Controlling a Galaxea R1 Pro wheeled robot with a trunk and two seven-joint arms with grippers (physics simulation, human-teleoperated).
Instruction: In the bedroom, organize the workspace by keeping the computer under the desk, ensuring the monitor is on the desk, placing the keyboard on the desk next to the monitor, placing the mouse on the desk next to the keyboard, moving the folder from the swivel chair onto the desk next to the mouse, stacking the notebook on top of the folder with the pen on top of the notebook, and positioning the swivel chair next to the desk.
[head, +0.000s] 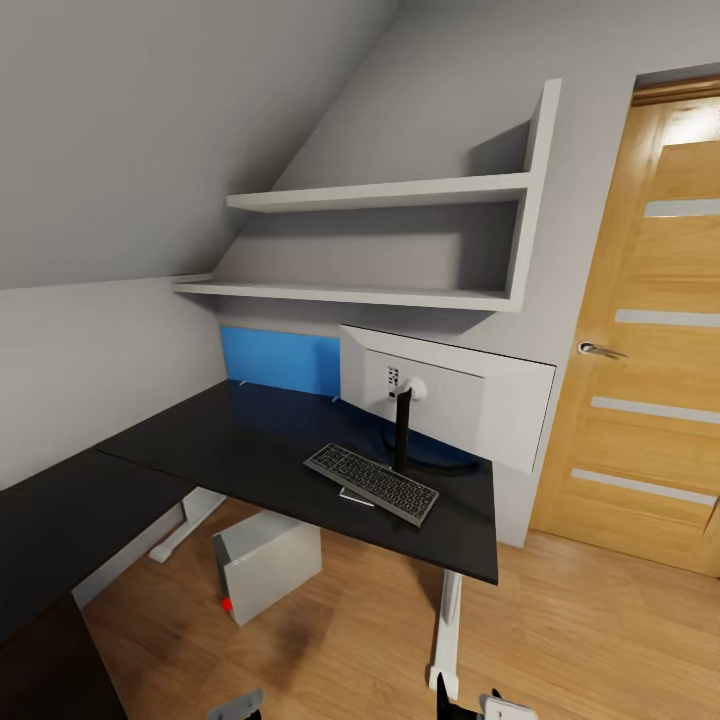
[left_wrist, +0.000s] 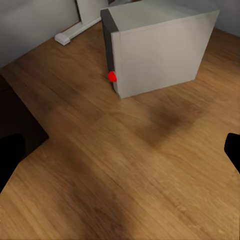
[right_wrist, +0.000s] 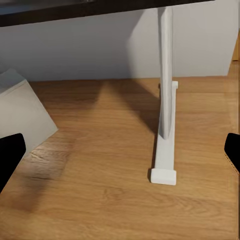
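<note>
The black desk (head: 230, 440) fills the corner. On it stands the monitor (head: 460, 400), its white back and black stand toward me. The dark keyboard (head: 372, 483) lies slantwise by the stand, near the desk's edge, with a thin pale thing poking out from under it. The pale grey computer (head: 265, 562) (left_wrist: 155, 50) (right_wrist: 20, 115) sits on the floor beneath the desk, red light showing. My left gripper (left_wrist: 120, 155) and right gripper (right_wrist: 120, 155) hang low over the floor, both open and empty. The mouse, folder, notebook, pen and swivel chair are out of view.
A white desk leg (right_wrist: 166, 100) with a long foot stands on the plank floor right of the computer. A blue wall panel (head: 280, 360) runs behind the desk, white shelves (head: 380, 240) hang above it, and a wooden door (head: 650, 340) is at the right.
</note>
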